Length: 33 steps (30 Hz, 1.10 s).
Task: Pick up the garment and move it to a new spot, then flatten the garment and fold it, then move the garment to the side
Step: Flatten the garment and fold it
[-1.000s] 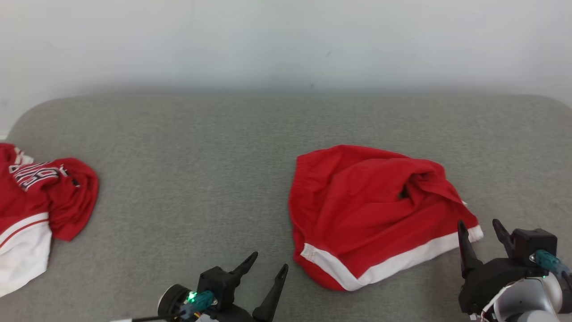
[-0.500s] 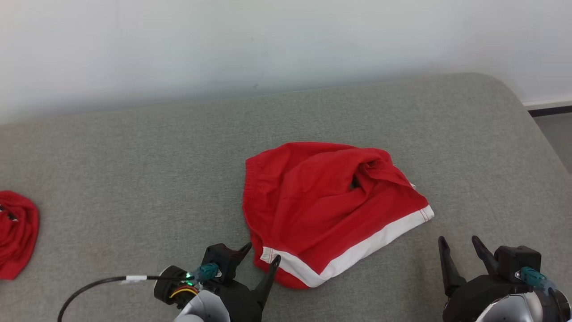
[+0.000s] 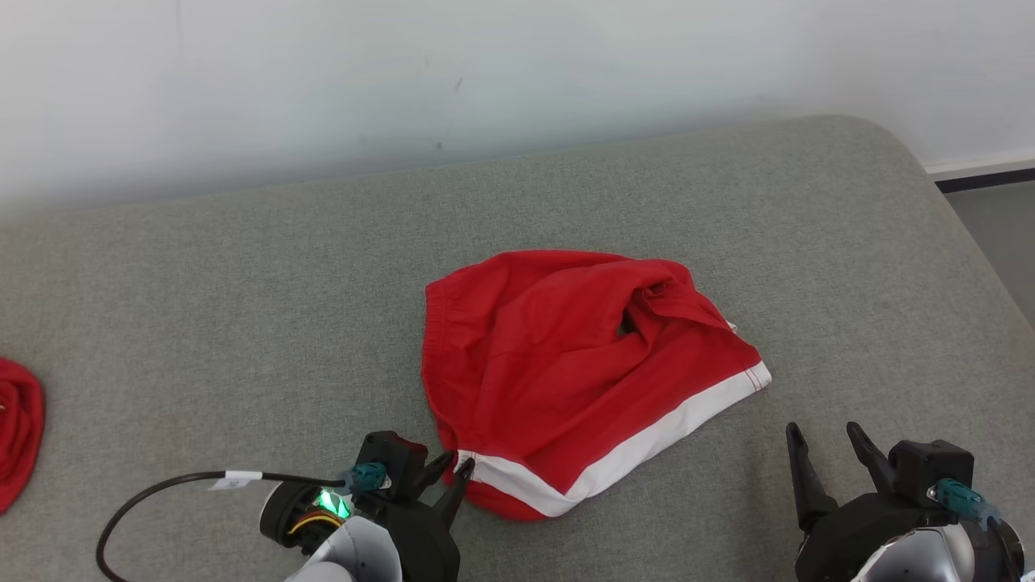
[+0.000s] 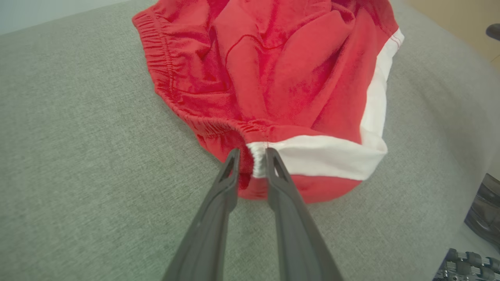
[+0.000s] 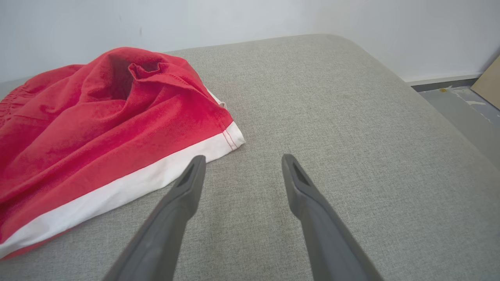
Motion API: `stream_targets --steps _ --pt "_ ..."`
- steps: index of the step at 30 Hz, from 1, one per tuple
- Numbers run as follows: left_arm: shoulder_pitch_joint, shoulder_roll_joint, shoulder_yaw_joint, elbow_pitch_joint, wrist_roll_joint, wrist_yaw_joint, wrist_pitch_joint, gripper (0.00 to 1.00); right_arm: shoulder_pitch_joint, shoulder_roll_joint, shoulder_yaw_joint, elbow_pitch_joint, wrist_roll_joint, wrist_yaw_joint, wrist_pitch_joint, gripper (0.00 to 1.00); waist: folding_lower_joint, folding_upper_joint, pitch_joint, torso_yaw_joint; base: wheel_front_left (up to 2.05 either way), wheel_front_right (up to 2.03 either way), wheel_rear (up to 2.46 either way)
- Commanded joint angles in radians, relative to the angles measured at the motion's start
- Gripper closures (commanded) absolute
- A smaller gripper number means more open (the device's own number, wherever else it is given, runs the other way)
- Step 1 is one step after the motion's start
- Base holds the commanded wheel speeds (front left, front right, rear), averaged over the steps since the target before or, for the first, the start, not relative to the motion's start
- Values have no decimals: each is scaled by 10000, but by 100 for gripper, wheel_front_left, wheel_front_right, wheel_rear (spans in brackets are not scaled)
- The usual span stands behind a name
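My left pincer (image 4: 252, 158) is closing on the red garment's white hem (image 4: 312, 156); then I should lift gently so it holds.

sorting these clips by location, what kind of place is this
Probably an indoor room, perhaps a bedroom or test space: a grey fabric-covered padded surface like a bed against a plain white wall, crumpled red shorts with white trim lying on it, bare grey floor beyond its corner.
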Motion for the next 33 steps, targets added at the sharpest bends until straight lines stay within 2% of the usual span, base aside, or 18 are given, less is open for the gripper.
stream_targets --steps 1,4,5,6,7,14,21,25,33 --pt "24 12 -32 -22 -44 44 50 67 -53 25 16 21 72 -26 -71 0 0 -1 14 -15 0 0 0" --pt "59 21 -105 -1 -59 76 240 71 -63 26 40 27 104 -26 -60 0 0 -1 46 -38 0 0 0" --pt "70 10 -120 -6 -84 101 290 78 -69 26 38 30 108 -26 -51 0 0 -1 56 -37 0 0 0" --pt "88 10 -153 -1 -87 118 359 96 -80 26 35 32 108 -26 -45 0 0 -1 64 -33 0 0 0" --pt "94 14 -171 -23 -88 129 392 100 -83 26 24 27 107 -26 -45 0 0 -1 73 -26 0 0 0" --pt "492 173 -102 -546 -88 357 45 100 -220 -11 -137 3 -194 -26 194 0 0 -1 252 138 0 0 0" --pt "1074 419 37 -1121 -175 626 -256 100 -876 -603 14 579 -401 -24 615 0 0 -1 774 565 0 0 0" --pt "952 267 -1 -1140 -194 671 -498 100 -1228 -837 -98 1094 -577 -26 601 0 0 -1 1095 907 0 0 0" --pt "637 168 -31 -944 -155 666 -716 100 -1796 -935 -155 2048 -1295 -26 584 0 0 -1 1325 1115 0 0 0"
